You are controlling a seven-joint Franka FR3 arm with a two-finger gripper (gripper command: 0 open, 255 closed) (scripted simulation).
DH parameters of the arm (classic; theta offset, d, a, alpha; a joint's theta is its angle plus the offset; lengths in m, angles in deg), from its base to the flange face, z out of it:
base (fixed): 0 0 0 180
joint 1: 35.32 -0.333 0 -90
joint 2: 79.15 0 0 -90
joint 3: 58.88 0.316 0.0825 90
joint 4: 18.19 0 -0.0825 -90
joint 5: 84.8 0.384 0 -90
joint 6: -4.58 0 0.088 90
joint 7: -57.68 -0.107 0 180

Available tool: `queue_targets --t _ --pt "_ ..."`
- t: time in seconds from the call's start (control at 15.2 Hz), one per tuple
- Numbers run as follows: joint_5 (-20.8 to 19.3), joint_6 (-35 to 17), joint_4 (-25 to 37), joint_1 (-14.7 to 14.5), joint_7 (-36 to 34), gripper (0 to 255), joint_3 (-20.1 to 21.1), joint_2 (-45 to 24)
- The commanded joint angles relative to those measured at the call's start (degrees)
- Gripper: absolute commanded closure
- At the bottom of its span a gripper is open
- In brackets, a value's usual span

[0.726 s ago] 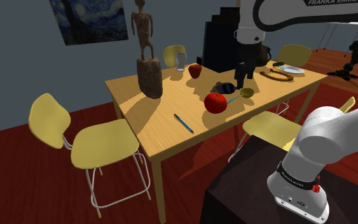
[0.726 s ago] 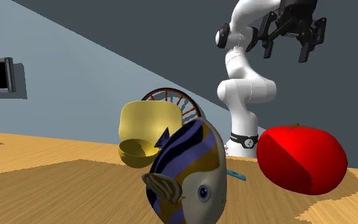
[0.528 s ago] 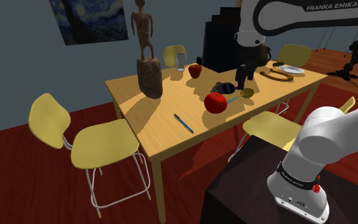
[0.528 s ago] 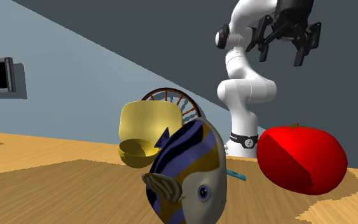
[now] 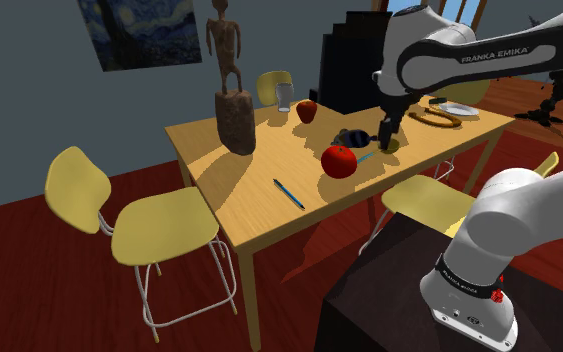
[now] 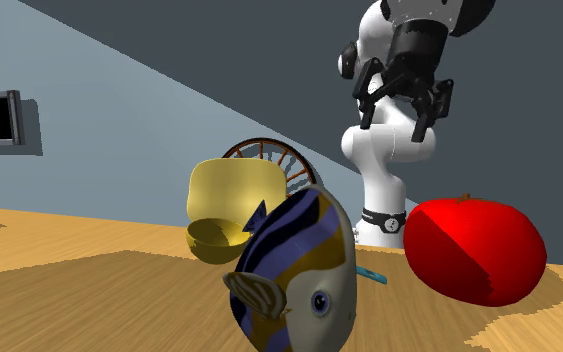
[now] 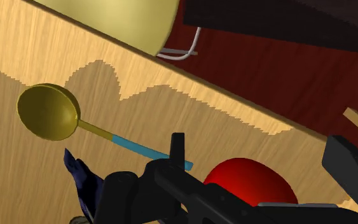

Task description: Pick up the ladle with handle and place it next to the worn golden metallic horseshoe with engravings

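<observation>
Seen from the shoulder view, yellow chairs (image 5: 159, 225) stood at the left of the wooden table (image 5: 249, 205). A tall carved figure (image 5: 234, 95) rose on the table's far left corner. A blue pen (image 5: 289, 193) lay by itself toward the near edge. Farther right, a glass (image 5: 284, 97) and a small red thing (image 5: 307, 110) sat along the far edge.

A big red fruit (image 5: 339, 161) rested mid-table, with a striped fish (image 5: 351, 137) just behind it. The ladle (image 7: 47, 111) lay flat on the table just right of those two. Its golden bowl pointed right, close to the table's edge, and its blue-ended handle ran left. The handle stopped right beside the red fruit, and the fish crowded it from the far side.

The gripper (image 6: 401, 118) hung high up, well to the side of the ladle's bowl, with its fingers spread wide, holding nothing. To the right and farther off, well apart from the ladle, lay the golden horseshoe (image 5: 434, 119), with a plate (image 5: 456, 108) just beyond it.
</observation>
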Motion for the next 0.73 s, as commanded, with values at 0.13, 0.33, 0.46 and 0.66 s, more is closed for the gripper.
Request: queue_targets --t 0.13,0.33,0.46,0.66 --pt "-6.3 -8.6 -3.7 2.4 4.3 0 -4.2 -1.9" --pt "-11.0 -15.5 -4.9 4.2 7.0 0 -7.4 -5.1" --pt "-14.0 -20.3 -5.2 5.3 8.6 0 -9.6 -7.8" --pt "-18.4 -27.7 -4.7 6.9 10.6 0 -12.9 -12.9"
